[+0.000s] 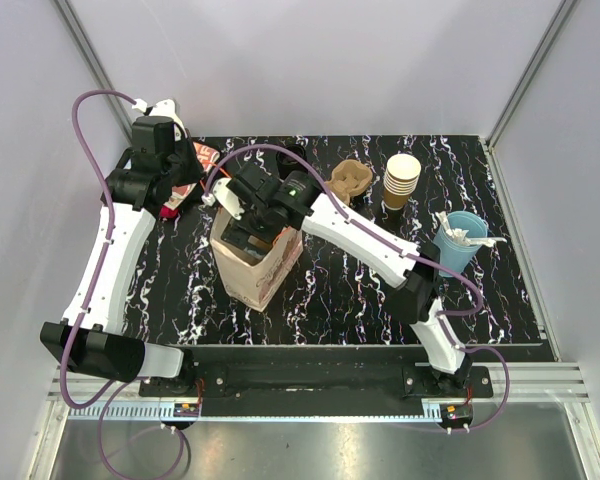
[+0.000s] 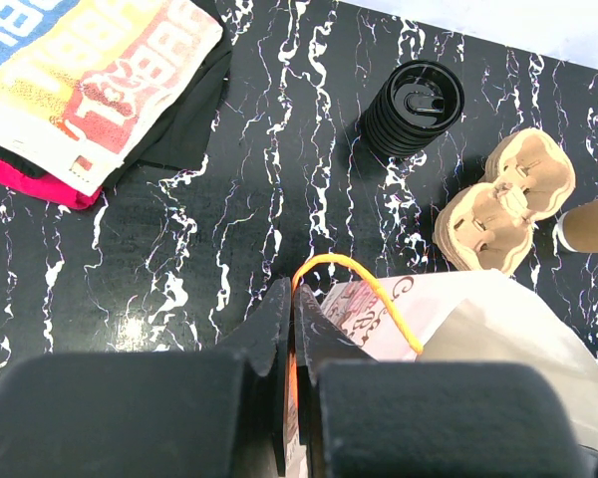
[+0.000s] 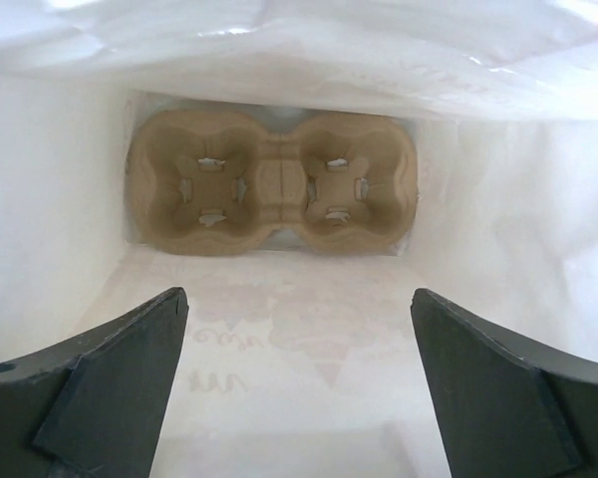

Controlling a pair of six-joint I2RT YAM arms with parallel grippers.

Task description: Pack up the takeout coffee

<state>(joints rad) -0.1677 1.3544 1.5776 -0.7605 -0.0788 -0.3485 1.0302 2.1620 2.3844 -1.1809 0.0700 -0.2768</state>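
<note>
The left hand (image 2: 292, 299) is clenched on the thin orange loop handle (image 2: 334, 257) of the tall paper bag (image 1: 262, 278), which stands mid-left on the black marbled table (image 1: 360, 290). The right hand (image 3: 299, 304) is spread wide and empty inside the bag, above 1 tan moulded-pulp 2-cup carrier (image 3: 269, 179) lying on the bag's bottom. Where the takeout coffee stands cannot be told.

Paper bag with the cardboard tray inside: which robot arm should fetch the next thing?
Probably right. The right gripper is open and empty inside the brown paper bag, facing the beige pulp cup tray. The left gripper is shut on the bag's orange handle.
</note>
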